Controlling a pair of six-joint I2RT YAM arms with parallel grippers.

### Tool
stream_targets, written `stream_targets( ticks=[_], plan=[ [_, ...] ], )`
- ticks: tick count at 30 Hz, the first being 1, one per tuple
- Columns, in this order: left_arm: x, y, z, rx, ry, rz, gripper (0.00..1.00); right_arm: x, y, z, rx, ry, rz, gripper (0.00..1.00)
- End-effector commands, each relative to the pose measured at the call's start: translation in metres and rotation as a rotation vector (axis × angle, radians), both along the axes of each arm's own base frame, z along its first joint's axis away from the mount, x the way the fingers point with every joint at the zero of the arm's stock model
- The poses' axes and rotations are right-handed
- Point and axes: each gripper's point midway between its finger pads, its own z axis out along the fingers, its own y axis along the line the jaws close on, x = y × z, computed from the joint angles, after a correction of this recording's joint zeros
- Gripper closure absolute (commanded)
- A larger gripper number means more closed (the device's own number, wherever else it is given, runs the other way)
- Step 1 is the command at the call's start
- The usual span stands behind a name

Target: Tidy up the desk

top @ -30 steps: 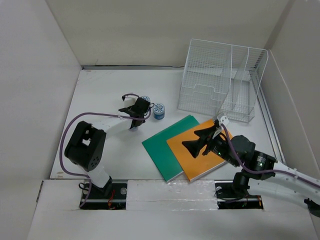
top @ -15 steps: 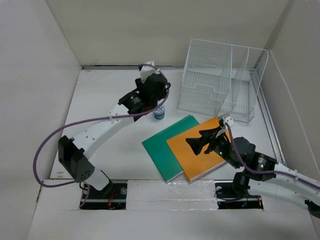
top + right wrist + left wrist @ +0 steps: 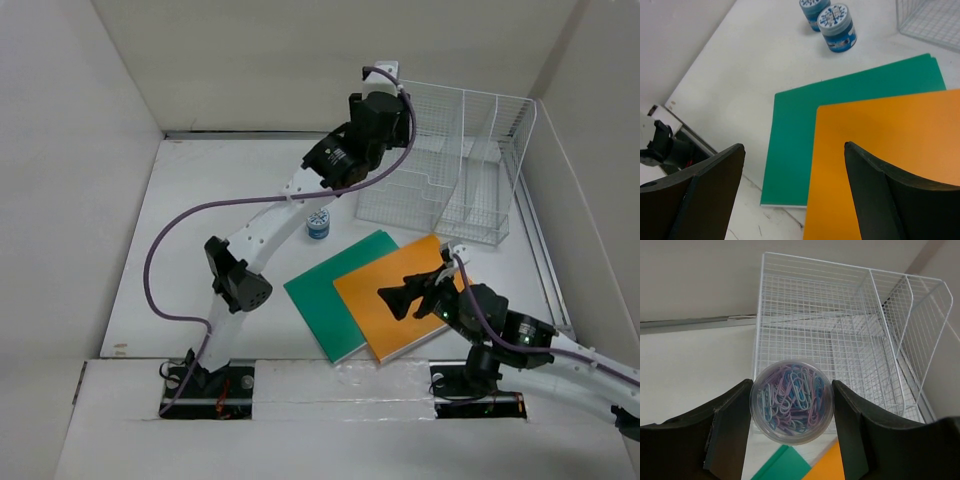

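On your flat matte white desk (image 3: 210, 230) stand a white wire-mesh rack (image 3: 440, 170) at the far right, two small blue round jars (image 3: 837, 27) touching, and a green flat folder (image 3: 325, 295) partly under an orange flat folder (image 3: 365, 290).

the left half of the desk (image 3: 200, 220) lies bare from the near edge to the back wall panel (image 3: 300, 60), with open passage for a pincer. at mid-desk a green book (image 3: 320, 295) and an orange book (image 3: 375, 325) overlap, the orange on top, covering the ground in front of the wire rack (image 3: 440, 170), which blocks the far right corner. two blue jars (image 3: 837, 22) stand close together just beyond the green book. the right pincer (image 3: 792, 150) hangs spread above the orange book, with nothing between its fingers. the left pincer (image 3: 791, 405) is filled by a tub of paper clips (image 3: 791, 390), raised in front of the rack. the left arm (image 3: 265, 220) spans the air over mid-desk.
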Motion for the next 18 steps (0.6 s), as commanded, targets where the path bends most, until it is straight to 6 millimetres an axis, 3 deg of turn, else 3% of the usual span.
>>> stream_targets(
  ticks=[1, 2, 3, 4, 9, 18],
  plan=[
    [0.007, -0.009, 0.056, -0.132, -0.142, -0.082, 0.52, -0.011, 0.007, -0.009, 0.018, 0.045, 0.058, 0.15],
    [0.014, -0.014, 0.051, -0.134, -0.141, -0.1, 0.52, -0.012, 0.009, -0.01, 0.019, 0.051, 0.066, 0.15],
    [0.016, -0.018, 0.061, -0.156, -0.17, -0.11, 0.52, -0.013, 0.01, -0.011, 0.02, 0.055, 0.073, 0.15],
    [0.025, -0.029, 0.041, -0.131, -0.156, -0.117, 0.52, -0.015, 0.013, -0.012, 0.022, 0.061, 0.087, 0.15],
    [0.05, -0.041, 0.031, -0.108, -0.232, -0.101, 0.51, -0.016, 0.02, -0.012, 0.024, 0.068, 0.107, 0.15],
    [0.068, -0.065, -0.005, -0.057, -0.25, -0.14, 0.47, -0.017, 0.03, -0.009, 0.03, 0.067, 0.142, 0.15]
  ],
)
